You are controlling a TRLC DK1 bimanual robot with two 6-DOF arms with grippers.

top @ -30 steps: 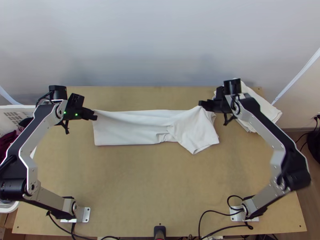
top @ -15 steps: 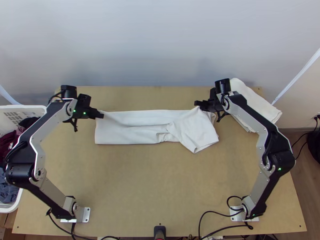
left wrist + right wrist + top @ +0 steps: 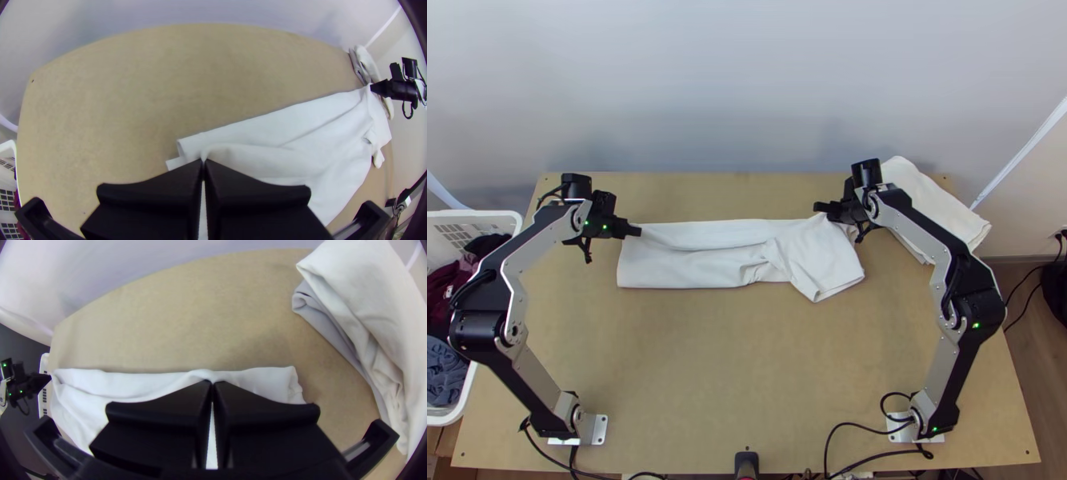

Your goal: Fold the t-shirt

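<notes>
Silver-grey and black, the left arm (image 3: 539, 380) and the right arm (image 3: 945, 360) bend with elbows pushed outward over the table (image 3: 707, 360). And it's a pinch at each side! The left gripper (image 3: 638, 231) has its jaws closed on the t-shirt (image 3: 675, 276) by its far left corner; the right gripper (image 3: 817, 207) clamps the far edge, just in from the other end. Top view: maroon clothing (image 3: 441, 290) fills part of the white basket (image 3: 487, 214). Right wrist view: grey cloth (image 3: 311, 313) peeks from under white folded cloth (image 3: 360, 284). White, layered, the shirt lies in a long crosswise strip, rippled mid-length, a creased flap fanning nearward at right.
</notes>
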